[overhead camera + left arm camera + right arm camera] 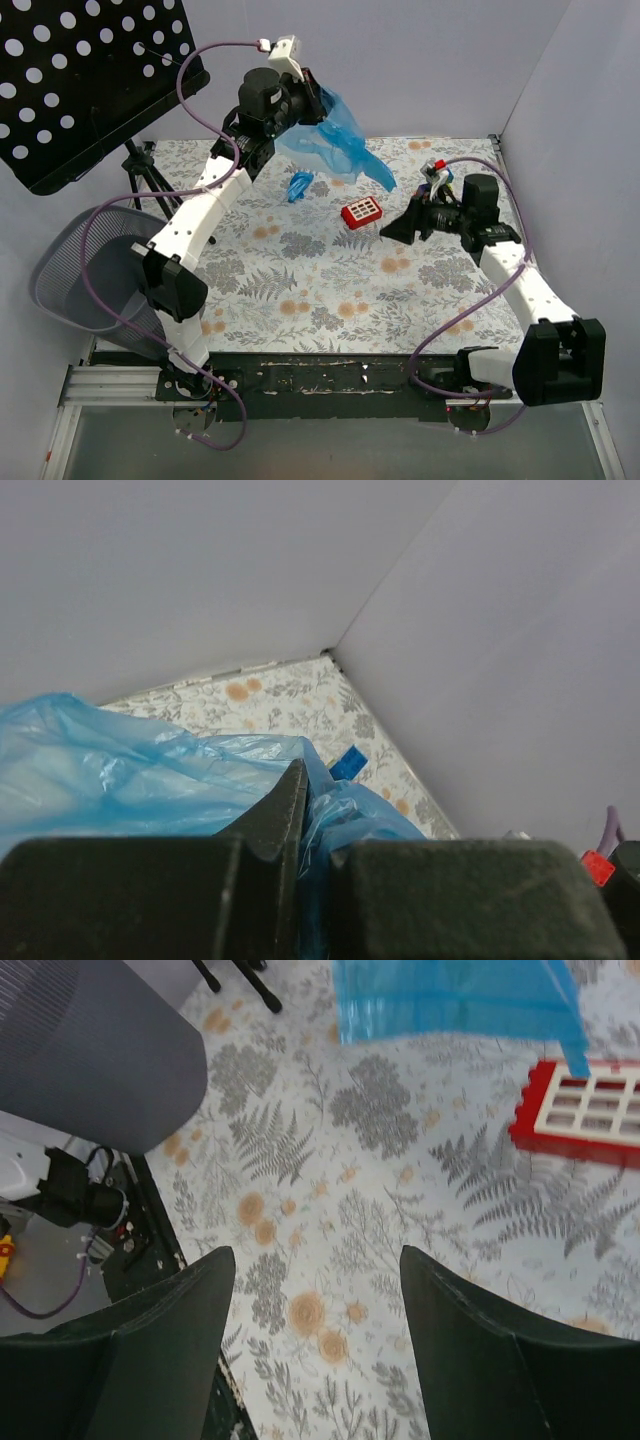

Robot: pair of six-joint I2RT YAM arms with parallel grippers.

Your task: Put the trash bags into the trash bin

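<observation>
L gripper (pixel 312 108) is up over the far part of the table (pixel 300 290), jaws nearly closed w/ the blue trash bag (pixel 335 140) pinched btwn them. The bag hangs off it, crumpled, and a small blue piece (pixel 300 186) lies on the table below. R gripper (pixel 402 230) is moving well above the right-centre, jaws wide apart, nothing in them. The red block (pixel 362 211) is just left of it. Trash bin (pixel 85 270) is at the near-left table edge, partly behind the L arm, well apart from the bag.

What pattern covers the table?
The table has grey ferns and orange flowers on white, clearest in the right wrist view.
</observation>
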